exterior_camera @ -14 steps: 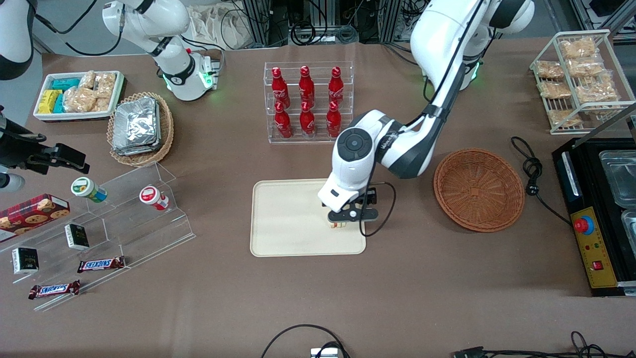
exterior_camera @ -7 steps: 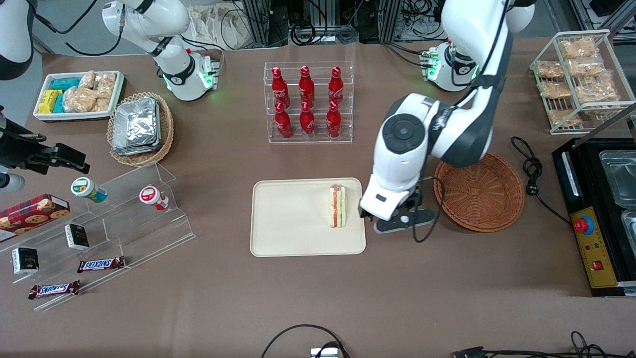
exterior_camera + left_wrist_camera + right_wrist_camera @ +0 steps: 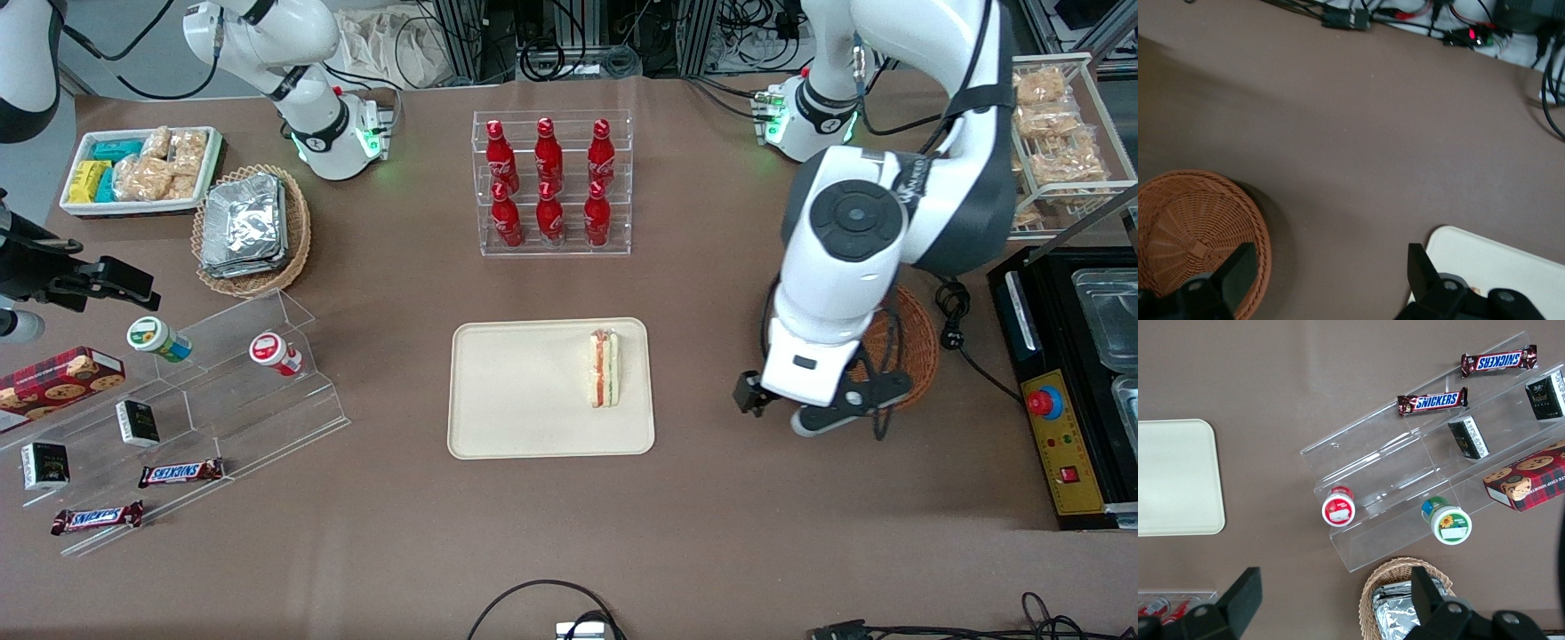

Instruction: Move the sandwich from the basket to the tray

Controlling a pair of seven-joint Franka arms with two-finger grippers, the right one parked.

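On tray (image 3: 516, 391): sandwich (image 3: 605, 368) near edge | pincer (image 3: 1328, 273) apart, empty, between tray and basket (image 3: 1185, 227)

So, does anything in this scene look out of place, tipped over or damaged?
Nothing stands out. The sandwich lies on the tray, intact and inside the rim. The basket sits upright and holds nothing that can be seen. The gripper is open over bare table between basket and tray, touching neither.
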